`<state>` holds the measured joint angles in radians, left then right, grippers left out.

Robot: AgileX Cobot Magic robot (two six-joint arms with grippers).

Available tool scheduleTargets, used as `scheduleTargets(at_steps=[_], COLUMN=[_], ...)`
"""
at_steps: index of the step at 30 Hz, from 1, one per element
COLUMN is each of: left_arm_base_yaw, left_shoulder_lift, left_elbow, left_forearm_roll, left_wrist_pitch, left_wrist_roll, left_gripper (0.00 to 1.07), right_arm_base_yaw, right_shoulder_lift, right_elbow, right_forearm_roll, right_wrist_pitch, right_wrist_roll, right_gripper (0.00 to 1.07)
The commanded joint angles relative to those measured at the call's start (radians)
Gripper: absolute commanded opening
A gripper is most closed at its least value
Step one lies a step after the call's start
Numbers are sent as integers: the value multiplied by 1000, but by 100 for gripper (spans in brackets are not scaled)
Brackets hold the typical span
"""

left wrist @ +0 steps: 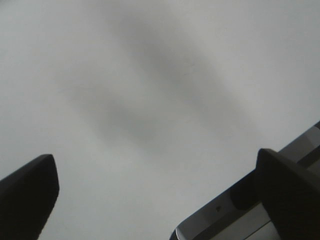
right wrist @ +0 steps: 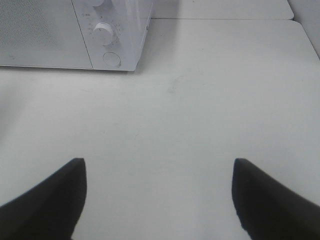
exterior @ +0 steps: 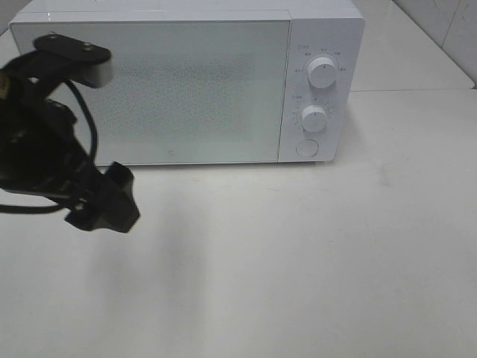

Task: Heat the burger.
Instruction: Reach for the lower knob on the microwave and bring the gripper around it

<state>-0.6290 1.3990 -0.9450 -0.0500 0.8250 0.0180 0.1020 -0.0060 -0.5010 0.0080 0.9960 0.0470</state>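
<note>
One microwave [exterior: 186,82], one white surface [exterior: 298,261].
The panel has two dials [exterior: 321,72] and one round button [exterior: 306,147]; one black arm [exterior: 45,149]; two left fingers [left wrist: 27,195], two right fingers [right wrist: 45,205].

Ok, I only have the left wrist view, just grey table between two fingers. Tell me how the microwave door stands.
Observer: The microwave door is shut, flush with the control panel, in the exterior high view.
Operator: Find me the burger.
Observer: No burger shows in any view, and nothing can be made out through the door.
Operator: Report the right gripper.
Observer: The right gripper is open and empty above the table; its camera also catches a microwave dial.
</note>
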Motion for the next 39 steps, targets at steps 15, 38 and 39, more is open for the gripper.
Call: scheduleTargets(at_steps=[15,38,39], left_arm_base_yaw=[552,554,554], left_shoulder_lift=[-300,-890,-920], left_elbow=[5,425,425], left_forearm_roll=[-85,-50,-50], left_wrist_pitch=[292,246,246], left_wrist_roll=[45,54,54], left_gripper=[100,100,100], right_arm_base_yaw=[-5,-5,-5], right_shoulder_lift=[-25,-25,-25], right_elbow=[3,3,3], right_forearm_roll=[5,5,5], right_wrist_pitch=[-3,-3,-3], right_wrist_roll=[-1,-1,-1], right_gripper=[76,76,76])
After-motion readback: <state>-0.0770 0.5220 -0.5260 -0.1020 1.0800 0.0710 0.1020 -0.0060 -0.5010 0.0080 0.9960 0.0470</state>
